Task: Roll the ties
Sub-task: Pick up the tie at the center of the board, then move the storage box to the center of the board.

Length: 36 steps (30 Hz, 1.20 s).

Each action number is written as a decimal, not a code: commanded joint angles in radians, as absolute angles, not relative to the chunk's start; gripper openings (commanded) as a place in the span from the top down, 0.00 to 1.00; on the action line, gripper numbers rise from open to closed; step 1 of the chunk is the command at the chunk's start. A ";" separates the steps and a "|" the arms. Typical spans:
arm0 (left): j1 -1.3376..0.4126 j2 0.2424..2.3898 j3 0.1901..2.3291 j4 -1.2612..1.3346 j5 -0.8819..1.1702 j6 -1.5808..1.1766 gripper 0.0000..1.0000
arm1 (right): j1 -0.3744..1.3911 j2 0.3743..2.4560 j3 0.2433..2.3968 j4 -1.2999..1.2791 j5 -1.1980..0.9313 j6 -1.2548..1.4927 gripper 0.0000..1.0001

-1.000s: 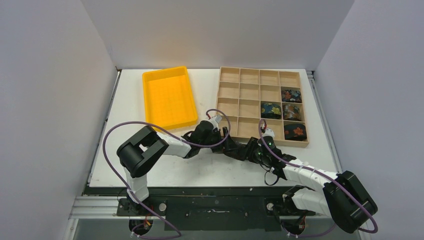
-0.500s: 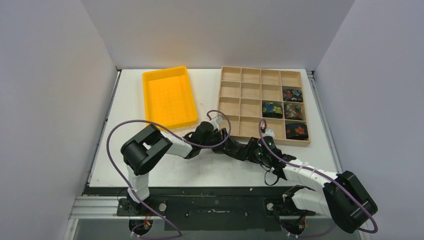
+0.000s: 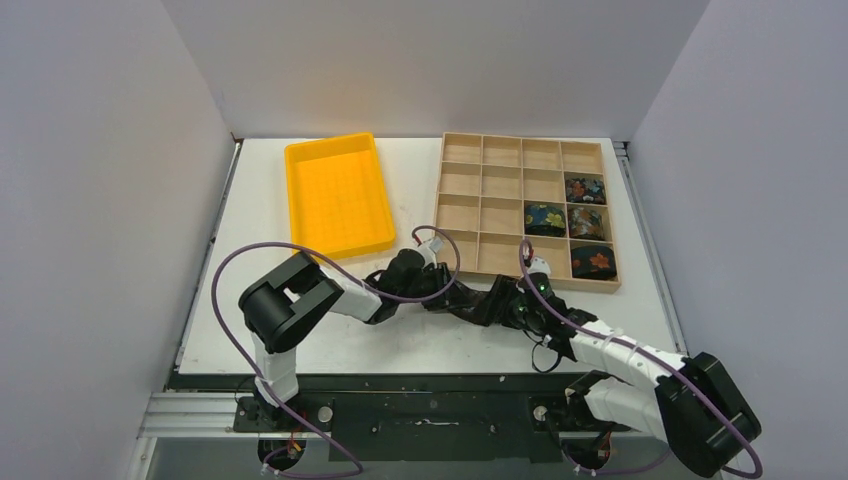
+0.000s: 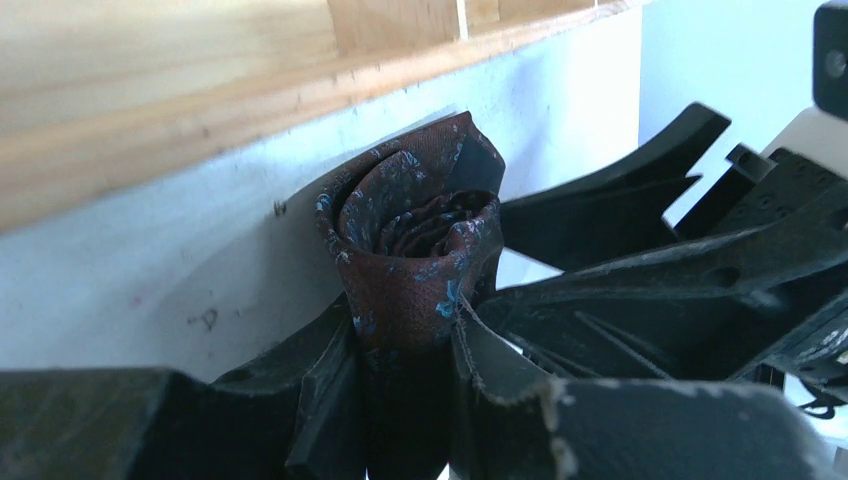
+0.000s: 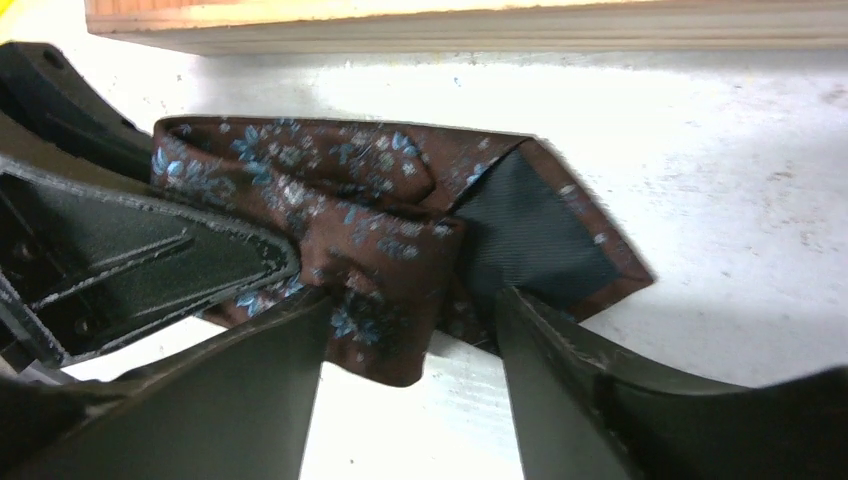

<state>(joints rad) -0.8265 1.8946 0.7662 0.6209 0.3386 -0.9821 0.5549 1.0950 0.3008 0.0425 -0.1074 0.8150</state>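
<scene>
A brown tie (image 4: 410,230) with small blue flowers is wound into a loose coil on the white table just before the wooden tray. My left gripper (image 4: 400,322) is shut on the coil, a finger pressed to each side. In the right wrist view the same tie (image 5: 360,210) lies partly flat, its pointed end and dark lining showing. My right gripper (image 5: 412,300) stands open over its near edge, with bare table showing between the fingers. From above, the tie (image 3: 476,298) is mostly hidden between the left gripper (image 3: 452,292) and right gripper (image 3: 497,300).
The wooden tray (image 3: 500,215) stands just behind both grippers, its front wall (image 5: 480,25) close by. Several rolled ties (image 3: 586,222) fill cells at its right side. A yellow tray (image 3: 340,195) sits at the back left. Purple cables loop over both arms.
My left gripper's jaws have closed onto the tie coil. The right gripper's jaws have spread apart. Both grippers stay close together in front of the wooden tray.
</scene>
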 commanded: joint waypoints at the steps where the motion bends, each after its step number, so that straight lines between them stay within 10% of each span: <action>1: -0.844 1.820 0.706 0.618 0.353 -0.972 1.00 | 0.546 1.025 0.353 -0.189 -0.056 0.755 0.32; 15: -0.873 1.331 0.569 0.316 0.108 -0.902 1.00 | 0.533 0.856 0.618 -0.481 0.284 0.693 0.19; 36: -0.911 0.651 0.574 -0.236 -0.165 -0.848 1.00 | 0.428 1.387 0.788 -0.182 0.301 0.594 0.44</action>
